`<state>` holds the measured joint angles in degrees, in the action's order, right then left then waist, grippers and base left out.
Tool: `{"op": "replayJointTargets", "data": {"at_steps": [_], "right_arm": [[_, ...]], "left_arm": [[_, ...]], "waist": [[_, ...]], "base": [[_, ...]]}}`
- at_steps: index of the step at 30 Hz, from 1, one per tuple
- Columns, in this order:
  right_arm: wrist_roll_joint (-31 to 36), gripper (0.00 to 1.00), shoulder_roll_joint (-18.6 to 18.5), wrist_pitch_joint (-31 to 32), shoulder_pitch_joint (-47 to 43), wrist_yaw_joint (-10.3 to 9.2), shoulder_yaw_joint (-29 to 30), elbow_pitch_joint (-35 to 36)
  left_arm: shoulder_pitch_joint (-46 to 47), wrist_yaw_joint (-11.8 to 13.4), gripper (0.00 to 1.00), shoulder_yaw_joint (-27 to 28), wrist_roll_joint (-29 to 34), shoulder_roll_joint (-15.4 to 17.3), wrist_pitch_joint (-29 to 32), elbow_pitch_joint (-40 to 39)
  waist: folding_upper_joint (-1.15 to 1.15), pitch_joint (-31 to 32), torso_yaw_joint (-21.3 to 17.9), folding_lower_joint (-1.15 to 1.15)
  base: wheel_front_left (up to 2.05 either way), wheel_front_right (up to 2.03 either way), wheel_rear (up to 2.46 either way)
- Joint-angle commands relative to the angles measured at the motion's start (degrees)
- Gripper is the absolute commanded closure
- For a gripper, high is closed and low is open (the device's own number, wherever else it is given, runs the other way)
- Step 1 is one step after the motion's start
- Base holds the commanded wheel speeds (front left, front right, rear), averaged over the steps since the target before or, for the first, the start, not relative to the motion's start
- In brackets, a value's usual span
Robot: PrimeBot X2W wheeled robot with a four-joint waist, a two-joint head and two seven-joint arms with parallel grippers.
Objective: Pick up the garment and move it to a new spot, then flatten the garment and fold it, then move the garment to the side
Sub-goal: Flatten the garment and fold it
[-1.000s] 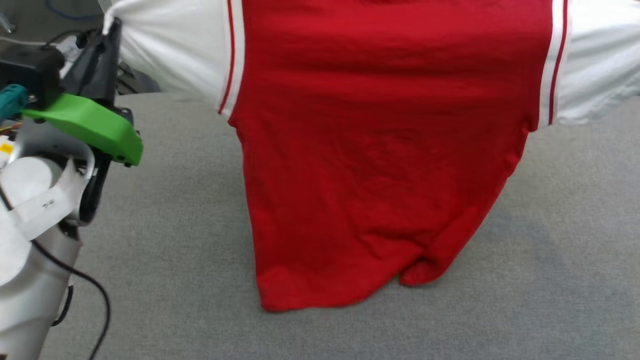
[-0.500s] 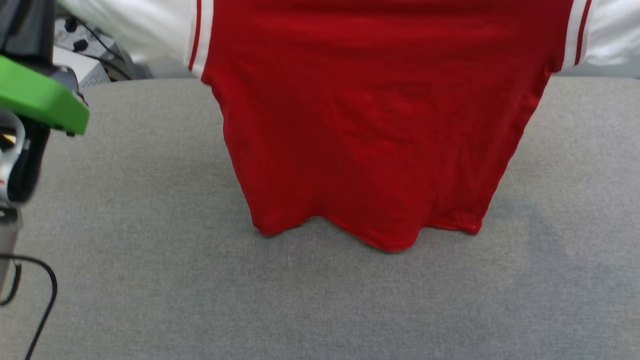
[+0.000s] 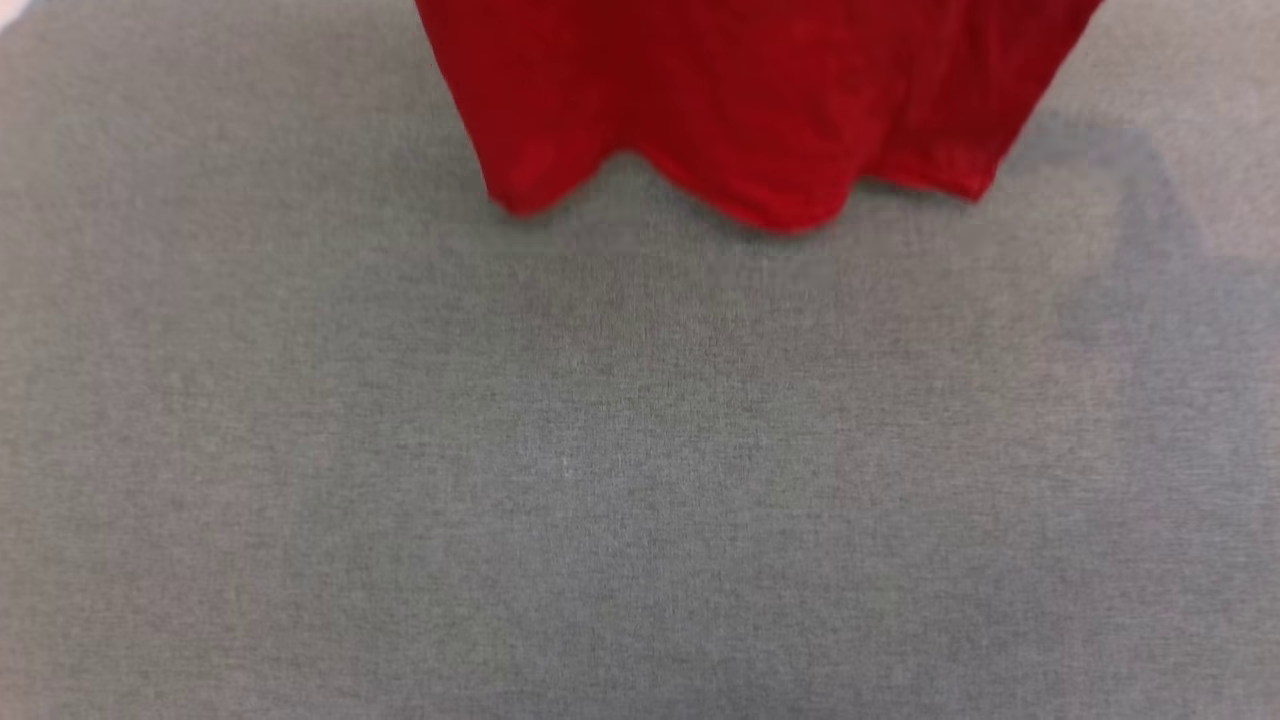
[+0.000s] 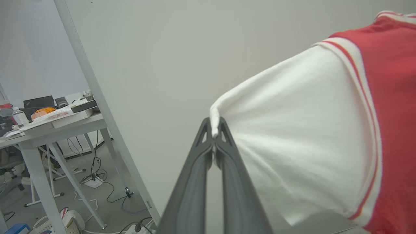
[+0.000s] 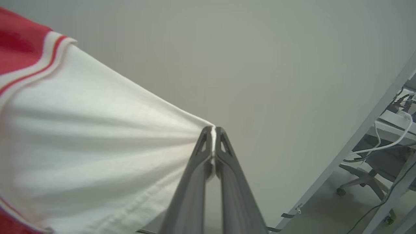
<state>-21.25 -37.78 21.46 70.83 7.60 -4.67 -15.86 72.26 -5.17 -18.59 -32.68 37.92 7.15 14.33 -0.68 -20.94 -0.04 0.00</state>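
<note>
The garment (image 3: pixel 740 90), judged soft and light, is pinched at its sleeve tips by the left gripper (image 4: pixel 213 138) and right gripper (image 5: pixel 213 139).

The shirt (image 3: pixel 740 100), red with white striped-edged sleeves, hangs spread out, one sleeve tip pinched in the left gripper (image 4: pixel 214 131), the other in the right gripper (image 5: pixel 213 132).
</note>
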Motion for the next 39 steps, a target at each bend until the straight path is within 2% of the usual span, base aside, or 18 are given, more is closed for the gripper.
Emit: {"op": "replayJointTargets", "data": {"at_steps": [1, 7, 14, 20, 23, 27, 32, 39], "right_arm": [[0.93, 1.0, -0.32, -0.96, 2.24, -0.11, -0.24, -1.65], [1.71, 1.0, 1.76, -4.55, 11.14, -0.11, -0.15, -8.58], [4.34, 1.0, 4.7, -8.06, 19.43, -0.11, 0.72, -15.02], [9.35, 1.0, 6.79, -15.3, 25.44, -0.11, 4.82, -19.89], [11.35, 1.0, 8.29, -17.84, 27.62, -0.11, 6.99, -22.43], [12.4, 1.0, 10.28, -19.17, 28.62, -0.11, 7.33, -25.7], [10.42, 1.0, 11.37, -20.25, 25.58, -0.11, 4.54, -28.14], [5.95, 1.0, 12.49, -21.87, 16.9, -0.11, 0.14, -29.97]], "left_arm": [[3.1, -0.15, 1.0, -0.02, 1.29, -0.31, -0.94, 2.37], [14.16, -1.25, 1.0, -1.65, 2.56, -3.32, -4.77, 13.04], [23.55, -1.82, 1.0, -2.83, 3.27, -5.91, -10.08, 21.97], [28.93, -1.75, 1.0, -2.26, 3.94, -7.28, -17.88, 27.92], [30.5, -1.72, 1.0, -2.08, 4.14, -7.83, -19.87, 30.81], [30.71, -2.0, 1.0, -3.42, 4.24, -8.96, -20.94, 34.2], [27.23, -2.26, 1.0, -5.96, 3.45, -10.65, -21.79, 35.95], [16.83, -2.3, 1.0, -8.42, 0.49, -12.18, -22.11, 32.68]], "waist": [[0.68, -8.18, 0.09, 0.0], [0.68, -13.05, 0.06, 0.0], [0.68, -16.63, 0.08, 0.0], [0.68, -18.66, 0.66, 0.0], [0.68, -18.99, 0.91, 0.0], [0.68, -19.17, 1.3, 0.0], [0.68, -18.45, 1.84, 0.0], [0.68, -13.78, 2.07, 0.0]], "base": [[0.0, 0.0, 0.0], [0.0, 0.0, 0.0], [0.0, 0.0, 0.0], [0.0, 0.0, 0.0], [0.0, 0.0, 0.0], [0.0, 0.0, 0.0], [0.0, 0.0, 0.0], [0.0, 0.0, 0.0]]}}
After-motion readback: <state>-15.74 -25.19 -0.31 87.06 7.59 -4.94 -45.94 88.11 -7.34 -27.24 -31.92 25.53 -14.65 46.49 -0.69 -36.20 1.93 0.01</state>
